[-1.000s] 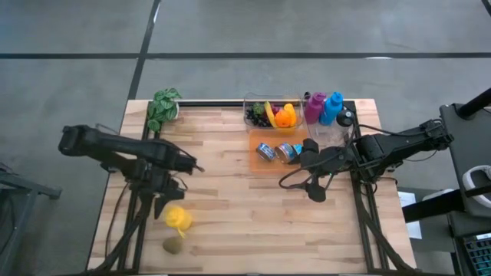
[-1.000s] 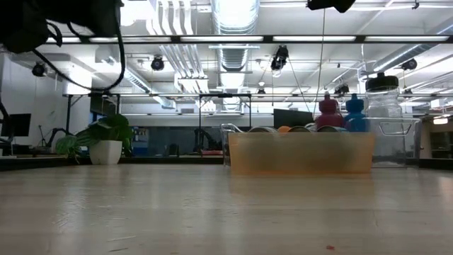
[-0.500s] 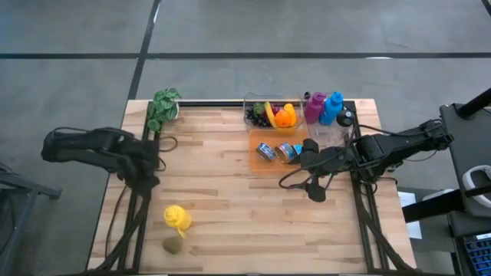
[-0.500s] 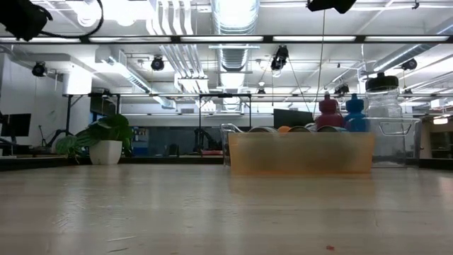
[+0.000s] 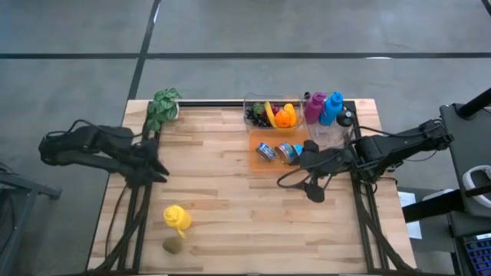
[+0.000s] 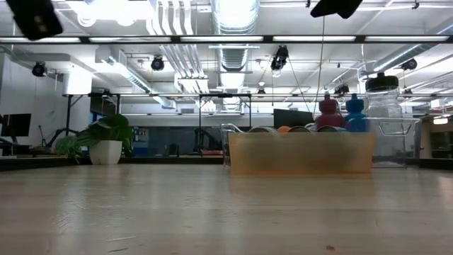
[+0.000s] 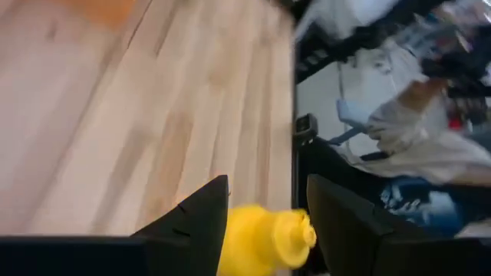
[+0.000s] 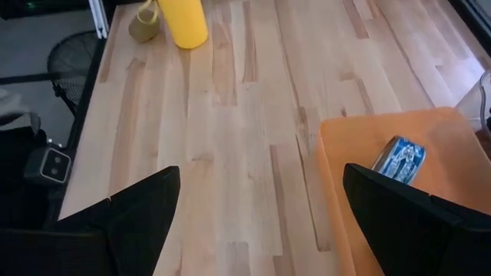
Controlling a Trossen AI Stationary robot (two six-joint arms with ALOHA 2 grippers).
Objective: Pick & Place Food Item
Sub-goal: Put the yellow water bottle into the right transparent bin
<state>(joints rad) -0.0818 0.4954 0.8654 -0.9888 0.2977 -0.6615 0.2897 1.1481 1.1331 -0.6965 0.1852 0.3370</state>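
A yellow squeeze bottle (image 5: 176,218) stands upright on the wooden table near the front left, with a small brown-green fruit (image 5: 173,245) just in front of it. My left gripper (image 5: 159,169) hovers open by the table's left edge, on the far side of the bottle and clear of it. In the left wrist view the bottle (image 7: 265,238) shows beyond the gap of my left gripper (image 7: 267,184). My right gripper (image 5: 308,167) hangs wide open beside the orange tray (image 5: 259,139), holding nothing. The right wrist view looks past my right gripper (image 8: 261,172) to the bottle (image 8: 184,19) and the fruit (image 8: 144,27).
The orange tray (image 8: 360,138) holds cans (image 8: 399,157). Behind it stand a clear bin of fruit (image 5: 268,113), a magenta bottle (image 5: 314,107), a blue bottle (image 5: 332,107) and a clear jar (image 5: 343,123). A potted plant (image 5: 163,107) is at the far left corner.
My left gripper has drawn back from above the yellow bottle toward the back of the table, risen and rolled about its own axis. The bottle and the fruit are where they were. My right arm has kept still.
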